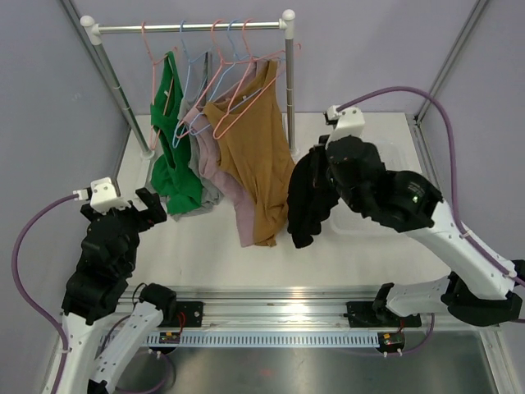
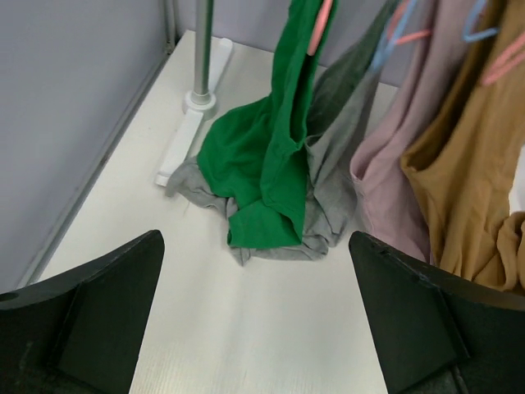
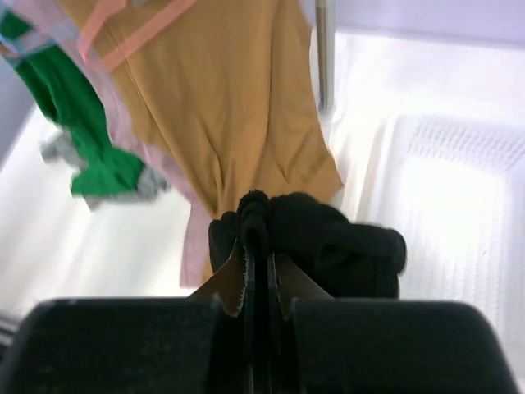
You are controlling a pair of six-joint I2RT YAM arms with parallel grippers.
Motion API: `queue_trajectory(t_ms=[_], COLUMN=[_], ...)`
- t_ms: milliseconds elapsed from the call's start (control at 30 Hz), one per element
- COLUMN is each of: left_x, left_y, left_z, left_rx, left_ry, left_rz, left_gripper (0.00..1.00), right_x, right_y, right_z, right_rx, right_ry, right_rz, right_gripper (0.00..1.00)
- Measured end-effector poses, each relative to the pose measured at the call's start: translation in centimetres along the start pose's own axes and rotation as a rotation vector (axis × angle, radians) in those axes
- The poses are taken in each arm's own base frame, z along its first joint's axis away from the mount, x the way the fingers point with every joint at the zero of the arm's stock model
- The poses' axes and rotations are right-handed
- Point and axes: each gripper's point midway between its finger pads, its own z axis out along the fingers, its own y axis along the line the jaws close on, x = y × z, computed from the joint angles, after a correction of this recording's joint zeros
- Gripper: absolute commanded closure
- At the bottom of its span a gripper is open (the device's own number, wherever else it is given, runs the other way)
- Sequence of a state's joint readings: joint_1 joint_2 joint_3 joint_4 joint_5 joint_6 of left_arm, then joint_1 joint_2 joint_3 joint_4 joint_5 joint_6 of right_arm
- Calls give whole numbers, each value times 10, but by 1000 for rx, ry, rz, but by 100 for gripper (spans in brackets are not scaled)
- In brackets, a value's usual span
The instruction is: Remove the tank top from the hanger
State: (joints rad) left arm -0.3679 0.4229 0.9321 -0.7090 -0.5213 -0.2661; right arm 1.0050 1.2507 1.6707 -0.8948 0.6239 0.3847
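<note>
— Where's my grip?
— Your right gripper (image 3: 258,246) pinches a fold of the black tank top (image 3: 336,238), dangling between the mustard top (image 3: 221,98) and the white bin (image 3: 459,197) (left gripper (image 2: 254,246) idles, spread wide). Lift it clear before swinging binward.

Two arms, one livery: black up top, white below.
The left arm (image 1: 102,263) and right arm (image 1: 385,193) are chunky matte-black housings running into smooth white lower links. A white camera block (image 1: 102,194) caps each wrist and a purple cable (image 1: 20,246) trails off each. There's a tiny red light (image 1: 416,197) on the right. The left jaws are broad black wedges, the right jaws likewise. Black bases (image 1: 164,300) sit on a silver rail (image 1: 271,316).
</note>
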Motion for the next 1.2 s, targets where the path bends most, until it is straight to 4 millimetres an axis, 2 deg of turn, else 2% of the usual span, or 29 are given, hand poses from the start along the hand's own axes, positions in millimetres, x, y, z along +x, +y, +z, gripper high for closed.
queue_trajectory(t_ms=[167,300,400,533,600,700,800,900,1033,1200], left_x=[1,2,1,2,2,2,2,3,3,4], left_y=[11,13,14,21,24,25,24,23,21,6], left_z=[5,6,8,11,12,13,13,12,12,15], left_rx=[-56,-64,-69,-109,-127,-132,-125,-119,-107,-27], left_ry=[-10,-8,-8,-2,-1,0,1,0,-2,15], left_rz=[-14,-18,-22,-33,-43,-54,-58,-60,-62,-58], left_gripper=[1,1,1,1,1,1,1,1,1,1], right_x=[-72,-115,-133,-136,-131,-113,-82,-42,10,61], right_y=[-12,-30,-55,-104,-131,-155,-182,-211,-235,-246], right_z=[-28,-46,-55,-50,-42,-24,4,37,75,124], right_rx=[55,140,237,391,472,529,573,602,603,556], right_ry=[-128,-222,-268,-256,-229,-163,-62,55,188,314], right_rz=[-34,-55,-57,-41,-33,-32,-18,21,76,140], right_gripper=[100,100,100,100,100,100,100,100,100,98])
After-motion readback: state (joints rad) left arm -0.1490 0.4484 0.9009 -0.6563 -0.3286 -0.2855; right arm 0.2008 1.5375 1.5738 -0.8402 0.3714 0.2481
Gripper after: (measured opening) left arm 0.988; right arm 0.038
